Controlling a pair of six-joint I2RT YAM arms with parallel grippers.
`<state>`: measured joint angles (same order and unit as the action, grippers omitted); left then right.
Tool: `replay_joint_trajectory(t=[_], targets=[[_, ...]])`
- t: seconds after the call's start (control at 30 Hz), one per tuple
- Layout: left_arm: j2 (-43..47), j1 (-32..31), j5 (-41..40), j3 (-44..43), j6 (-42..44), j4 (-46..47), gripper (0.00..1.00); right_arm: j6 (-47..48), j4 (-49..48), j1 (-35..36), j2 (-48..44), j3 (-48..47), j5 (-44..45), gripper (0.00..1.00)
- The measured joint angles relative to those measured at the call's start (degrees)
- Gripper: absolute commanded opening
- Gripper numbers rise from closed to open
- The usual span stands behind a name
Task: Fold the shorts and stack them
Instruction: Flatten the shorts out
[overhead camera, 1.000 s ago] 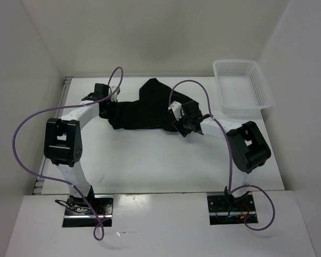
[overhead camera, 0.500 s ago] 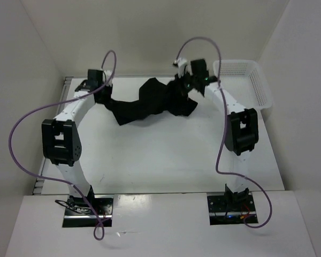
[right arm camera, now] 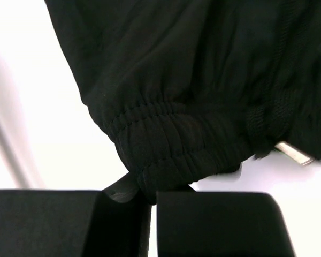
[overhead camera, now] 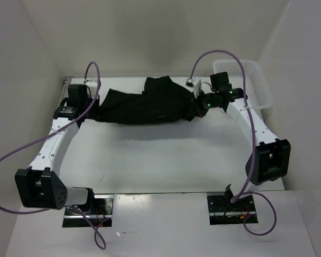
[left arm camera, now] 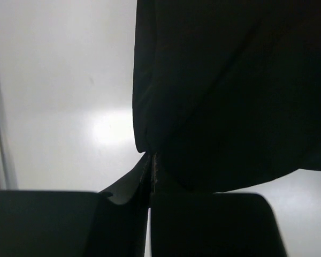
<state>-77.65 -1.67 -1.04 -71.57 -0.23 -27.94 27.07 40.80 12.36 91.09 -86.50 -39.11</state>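
Shorts [overhead camera: 144,104] stretched between 2 tools: left tool [overhead camera: 94,111] pinches a fabric edge, right tool [overhead camera: 199,103] pinches the elastic waistband.

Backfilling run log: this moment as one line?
left hand: shut on shorts | right hand: shut on waistband | shorts: stretched between both hands | fold: not started

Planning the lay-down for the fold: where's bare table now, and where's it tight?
Free: the wide table patch in front of the shorts, between the left arm and the right arm, down to the near edge. Tight: far right, where the right tool, the shorts and the basket crowd; far left at the left tool.
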Motion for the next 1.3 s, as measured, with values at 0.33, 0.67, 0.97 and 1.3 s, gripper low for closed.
replay_joint_trajectory(t=[0.33, 0.67, 0.97, 1.3], targets=[[12.24, -0.13, 3.89, 15.32, 0.0, -11.06, 0.0, 11.89, 15.32, 3.26, -6.62, 22.58, 6.78, 0.0], [-11.26, 0.9, 3.85, -13.31, 0.04, -7.15, 0.0, -7.82, 2.54, 3.23, 7.21, -8.5, 11.15, 0.0], [-2.86, 7.28, 3.69, -29.16, 0.02, 3.54, 0.0, -15.15, -10.58, 3.15, 8.5, -24.24, 12.04, 0.0], [10.34, 6.36, 6.69, 7.56, 0.0, -5.25, 0.0, 1.42, -0.5, 3.39, -4.59, 10.6, 10.73, 0.0]])
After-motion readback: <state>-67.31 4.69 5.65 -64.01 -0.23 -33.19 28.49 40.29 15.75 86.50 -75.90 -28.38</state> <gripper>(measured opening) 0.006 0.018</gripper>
